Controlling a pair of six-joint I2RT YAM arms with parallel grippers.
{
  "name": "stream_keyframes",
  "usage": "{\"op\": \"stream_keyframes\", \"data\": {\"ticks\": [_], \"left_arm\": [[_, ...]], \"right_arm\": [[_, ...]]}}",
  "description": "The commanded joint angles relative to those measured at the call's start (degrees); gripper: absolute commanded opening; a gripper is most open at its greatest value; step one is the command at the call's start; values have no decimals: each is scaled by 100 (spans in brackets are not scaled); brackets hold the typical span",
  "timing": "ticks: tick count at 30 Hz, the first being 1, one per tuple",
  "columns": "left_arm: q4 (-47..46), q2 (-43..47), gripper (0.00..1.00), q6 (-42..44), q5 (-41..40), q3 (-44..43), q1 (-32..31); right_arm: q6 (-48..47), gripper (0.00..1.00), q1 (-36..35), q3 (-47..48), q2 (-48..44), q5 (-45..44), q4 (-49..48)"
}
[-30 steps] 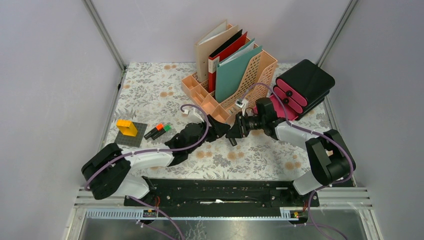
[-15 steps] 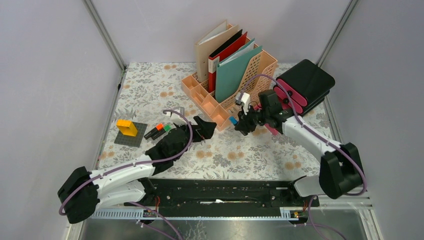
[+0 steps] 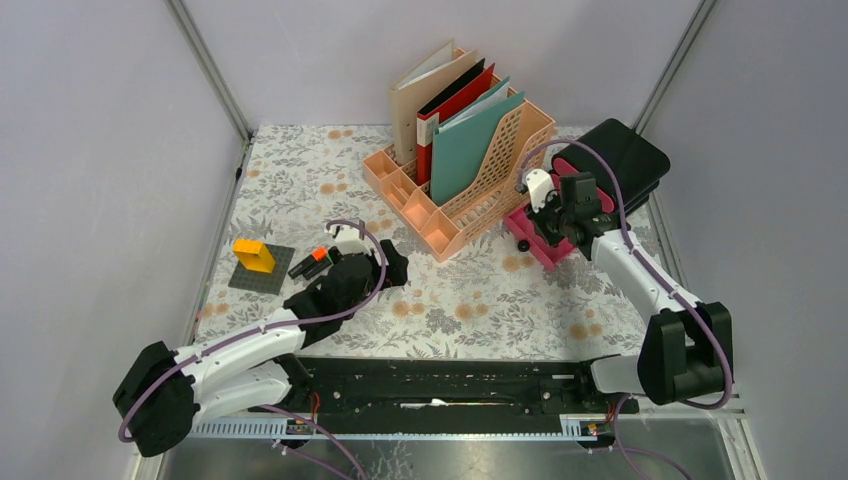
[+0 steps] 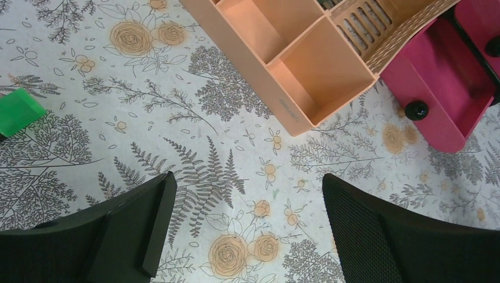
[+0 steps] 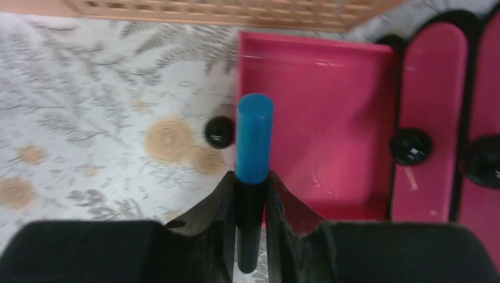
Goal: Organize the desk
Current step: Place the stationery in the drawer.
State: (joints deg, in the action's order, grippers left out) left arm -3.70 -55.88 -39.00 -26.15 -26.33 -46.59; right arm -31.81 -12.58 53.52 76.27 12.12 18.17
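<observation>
Over the desk [image 3: 480, 300] spread beneath both arms, at two o'clock | right gripper [image 5: 250, 194] clamps a blue-capped marker [image 5: 255, 138] above the open pink drawer [image 5: 330, 118] | left gripper [image 4: 247, 200] gapes empty at eight o'clock | next, likely: lower, release inside

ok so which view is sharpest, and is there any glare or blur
top external: even soft light, faint shadows, sharp throughout, little glare; left wrist: flower-printed whitish cloth desk and peach plastic file rack crisp, open left tool dark at the bottom; right wrist: softest, blue-capped black marker in the shut right tool and open pink plastic drawer slightly blurred, thin highlights on its rim
</observation>
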Motion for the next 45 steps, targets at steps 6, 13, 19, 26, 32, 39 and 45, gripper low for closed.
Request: {"op": "stream_keyframes", "data": {"ticks": [6, 13, 19, 26, 32, 39, 45], "left_arm": [[-9, 49, 99, 199, 35, -62, 83], [39, 14, 99, 237, 59, -80, 116], [112, 9, 99, 336, 110, -80, 132], [291, 158, 99, 282, 92, -108, 222], [346, 296, 99, 224, 188, -63, 323], [591, 386, 99, 126, 202, -61, 574], [674, 411, 99, 7, 487, -24, 1096]], "right_arm": [[596, 13, 175, -200, 351, -1418, -1092], [687, 22, 193, -179, 801, -1647, -1216], [748, 63, 253, -105, 853, -1714, -1115], [527, 71, 316, 120, 417, -516, -380], [-361, 71, 360, 511, 105, 1426, 904], [-822, 72, 380, 536, -306, 2434, 1230], [-936, 73, 399, 541, -392, 2670, 1334]]}}
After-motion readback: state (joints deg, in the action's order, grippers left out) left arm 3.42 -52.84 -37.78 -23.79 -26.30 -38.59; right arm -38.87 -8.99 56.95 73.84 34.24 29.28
